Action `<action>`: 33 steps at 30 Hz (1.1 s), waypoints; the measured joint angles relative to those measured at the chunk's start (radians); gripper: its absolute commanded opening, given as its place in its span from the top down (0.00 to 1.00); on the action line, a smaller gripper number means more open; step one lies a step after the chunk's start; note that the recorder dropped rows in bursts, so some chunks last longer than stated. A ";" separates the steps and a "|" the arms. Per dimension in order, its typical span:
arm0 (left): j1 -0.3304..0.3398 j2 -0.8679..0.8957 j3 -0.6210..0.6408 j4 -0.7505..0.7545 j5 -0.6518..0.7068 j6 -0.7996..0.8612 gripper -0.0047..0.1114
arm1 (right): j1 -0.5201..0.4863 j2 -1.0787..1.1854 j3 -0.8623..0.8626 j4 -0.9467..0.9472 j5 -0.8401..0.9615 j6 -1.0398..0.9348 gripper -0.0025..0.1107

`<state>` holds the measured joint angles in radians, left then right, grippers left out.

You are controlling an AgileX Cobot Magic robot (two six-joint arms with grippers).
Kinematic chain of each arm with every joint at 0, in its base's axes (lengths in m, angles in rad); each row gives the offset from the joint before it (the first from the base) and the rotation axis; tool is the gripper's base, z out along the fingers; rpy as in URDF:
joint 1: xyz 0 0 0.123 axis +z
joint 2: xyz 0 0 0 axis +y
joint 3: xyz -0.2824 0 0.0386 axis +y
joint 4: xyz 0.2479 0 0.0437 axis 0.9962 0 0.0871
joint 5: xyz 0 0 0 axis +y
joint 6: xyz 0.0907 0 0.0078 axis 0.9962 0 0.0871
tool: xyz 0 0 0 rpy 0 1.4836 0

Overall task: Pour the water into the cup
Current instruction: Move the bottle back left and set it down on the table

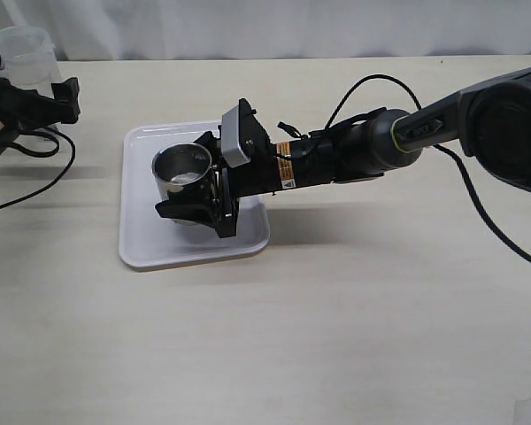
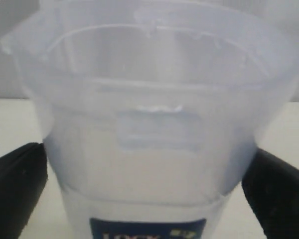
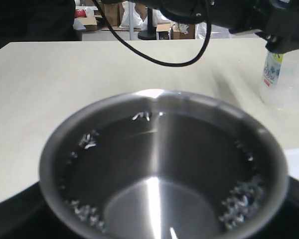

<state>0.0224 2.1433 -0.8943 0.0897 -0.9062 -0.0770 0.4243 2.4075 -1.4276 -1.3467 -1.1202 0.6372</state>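
Note:
The steel cup [image 1: 182, 170] stands on the white tray [image 1: 142, 248]. My right gripper [image 1: 188, 181] is shut on it, one finger on each side. In the right wrist view the cup [image 3: 159, 164] fills the frame, with water drops [image 3: 239, 201] shining on its dark inner wall. My left gripper [image 1: 26, 78] at the far left edge is open around a clear plastic container [image 1: 22, 49] with a blue label, upright and well apart from the cup. The left wrist view shows the container [image 2: 149, 124] between the dark fingers [image 2: 15, 189]. Water in it is hard to make out.
The right arm [image 1: 354, 150] reaches in from the right with a black cable [image 1: 487, 221] looping over the table. A black cable [image 1: 44, 168] also trails from the left arm. The container shows in the right wrist view [image 3: 284, 74].

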 measured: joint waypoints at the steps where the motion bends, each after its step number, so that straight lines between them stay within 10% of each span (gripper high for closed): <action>1: 0.000 -0.013 0.010 0.000 0.000 0.000 0.08 | 0.000 0.000 0.000 0.000 0.000 0.000 0.94; 33: 0.000 -0.420 0.340 -0.151 0.113 0.025 0.09 | 0.000 0.000 0.000 0.000 0.023 -0.008 0.94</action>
<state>0.0224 1.7236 -0.5545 -0.0618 -0.7933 -0.0515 0.4243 2.4075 -1.4276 -1.3467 -1.0976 0.6288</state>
